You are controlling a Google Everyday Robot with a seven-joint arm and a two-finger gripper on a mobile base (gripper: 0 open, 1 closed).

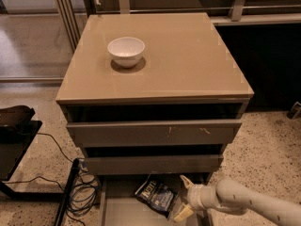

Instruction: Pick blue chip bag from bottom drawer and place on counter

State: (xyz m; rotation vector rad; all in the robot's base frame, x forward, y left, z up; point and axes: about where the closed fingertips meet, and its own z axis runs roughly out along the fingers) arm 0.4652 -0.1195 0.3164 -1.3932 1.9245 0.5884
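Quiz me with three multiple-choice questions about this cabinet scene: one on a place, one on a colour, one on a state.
1. Where is the chip bag?
A. in the top drawer
B. in the bottom drawer
C. on the floor

2. What colour is the bowl on the counter?
A. white
B. red
C. black

3. How is the gripper?
A. shut on the bag
B. open, beside the bag
C. shut, over the bowl

Answers:
1 B: the bag lies on the floor of the pulled-out lowest drawer.
2 A: the bowl is plain white.
3 B: its fingers stand apart next to the bag, low at the drawer.
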